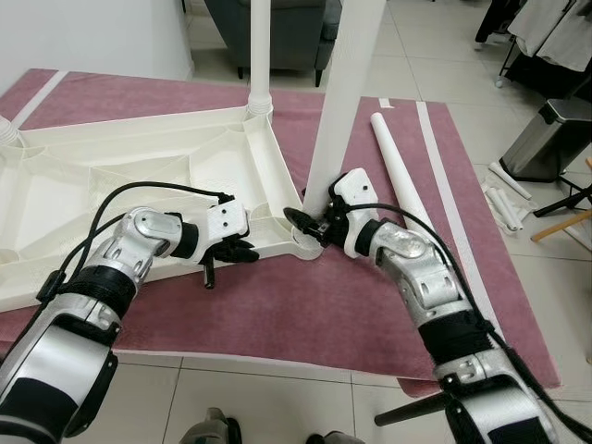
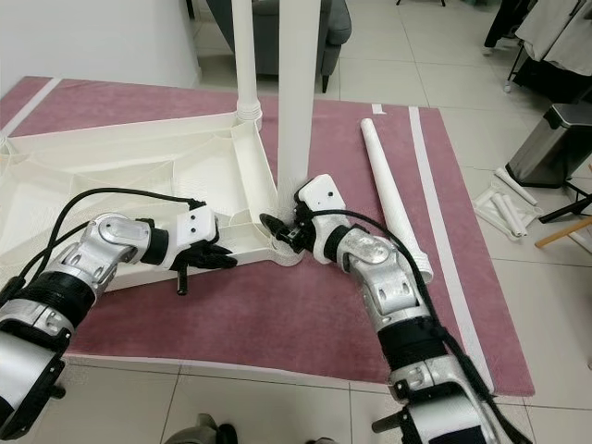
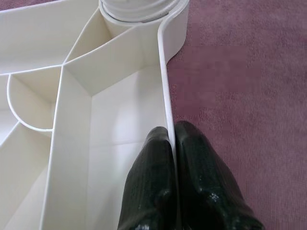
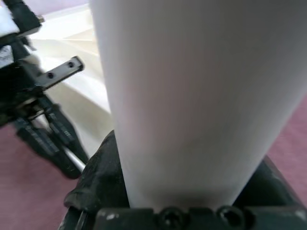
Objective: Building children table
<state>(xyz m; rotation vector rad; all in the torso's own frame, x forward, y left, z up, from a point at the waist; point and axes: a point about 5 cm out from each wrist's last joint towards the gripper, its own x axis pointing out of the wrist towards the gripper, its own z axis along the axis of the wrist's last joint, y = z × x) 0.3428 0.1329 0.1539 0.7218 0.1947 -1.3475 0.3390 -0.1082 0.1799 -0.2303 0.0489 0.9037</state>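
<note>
A white plastic table top (image 1: pixel 111 176) lies upside down on a maroon rug (image 1: pixel 305 305). One white leg (image 1: pixel 260 55) stands upright in its far corner socket. My left gripper (image 1: pixel 242 250) is shut on the thin rim (image 3: pixel 165 86) of the table top's near edge, one finger on each side. A second white leg (image 1: pixel 344 92) stands slightly tilted at the near corner socket (image 1: pixel 303 242), and my right gripper (image 1: pixel 313 222) is shut on its lower end. In the right wrist view this leg (image 4: pixel 192 96) sits between the fingers. A third leg (image 1: pixel 400 171) lies loose on the rug to the right.
A steel bin (image 1: pixel 548 139) stands on the tiles at the right, with small white parts (image 1: pixel 507 199) and a wooden stick (image 1: pixel 560 227) near it. A dark armchair (image 1: pixel 287 32) is behind the rug. A white wall (image 1: pixel 92 32) is at the back left.
</note>
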